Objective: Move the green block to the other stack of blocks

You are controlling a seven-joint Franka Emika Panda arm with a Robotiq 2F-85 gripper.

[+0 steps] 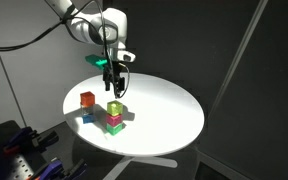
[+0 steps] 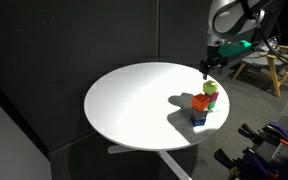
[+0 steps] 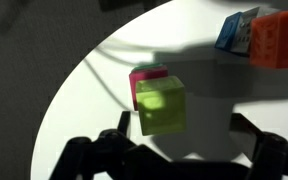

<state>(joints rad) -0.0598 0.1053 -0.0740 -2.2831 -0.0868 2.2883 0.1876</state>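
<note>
The pale lime green block (image 1: pixel 115 107) tops a pile with a magenta cube (image 1: pixel 115 118) and a deeper green cube (image 1: pixel 115 128) under it. It also shows in the wrist view (image 3: pixel 161 107) and in an exterior view (image 2: pixel 212 88). The other stack, an orange cube (image 1: pixel 87 99) on a clear grey cube on a blue cube (image 1: pixel 88 115), stands beside it, apart; it shows in the wrist view as orange (image 3: pixel 279 38) and blue (image 3: pixel 234 30). My gripper (image 1: pixel 114 86) hangs open and empty just above the lime block, fingers spread either side (image 3: pixel 179 135).
The blocks stand on a round white table (image 1: pixel 164 110) near its edge (image 3: pixel 84 120). Dark walls back the scene. Equipment lies on a black stand, and a wooden armchair (image 2: pixel 269 65) is beyond the table.
</note>
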